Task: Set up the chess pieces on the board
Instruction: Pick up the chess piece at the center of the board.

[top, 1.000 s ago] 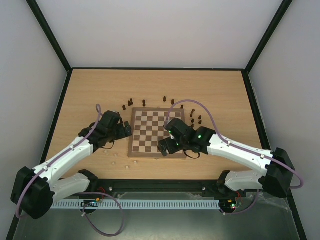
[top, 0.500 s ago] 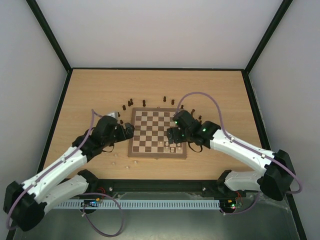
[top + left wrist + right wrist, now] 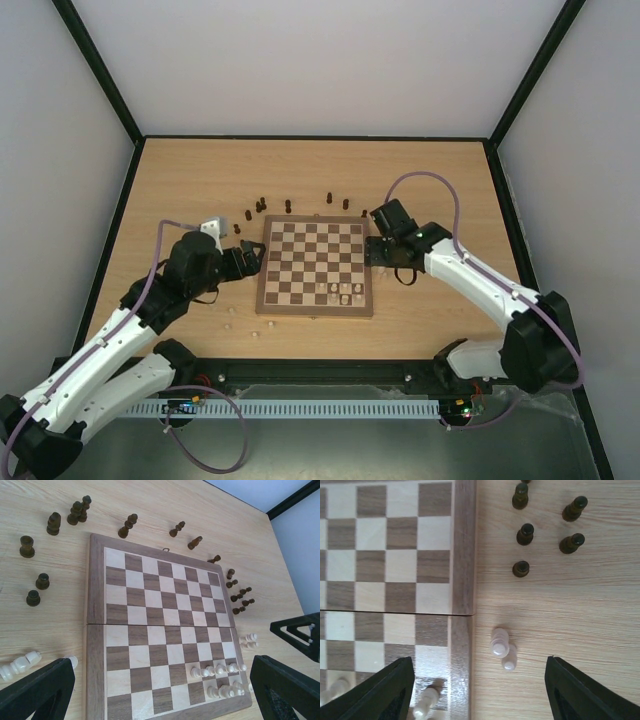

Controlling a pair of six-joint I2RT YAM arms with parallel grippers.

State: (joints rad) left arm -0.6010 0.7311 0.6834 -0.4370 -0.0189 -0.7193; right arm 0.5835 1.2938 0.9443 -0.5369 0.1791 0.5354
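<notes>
The board (image 3: pixel 300 250) lies mid-table; it also shows in the left wrist view (image 3: pixel 150 615) and the right wrist view (image 3: pixel 462 555). Several pale pieces (image 3: pixel 340 292) stand on its near right squares (image 3: pixel 215 671). Dark pieces stand behind the board (image 3: pixel 288 206) and to its right (image 3: pixel 522 535). My left gripper (image 3: pixel 250 262) is open and empty at the board's left edge (image 3: pixel 162 665). My right gripper (image 3: pixel 376 252) is open above the table beside the board's right edge (image 3: pixel 479 662). Two pale pieces (image 3: pixel 500 642) stand between its fingers, untouched.
More pale pieces lie on the table left of the board's near corner (image 3: pixel 232 311) (image 3: pixel 20 664). Dark pieces (image 3: pixel 35 582) also stand left of the board. Black frame rails border the tabletop (image 3: pixel 450 170), with white walls around.
My right gripper has moved from the board's near right corner back to its right edge, leaving pale pieces showing there. My left arm has drawn back to the left.
</notes>
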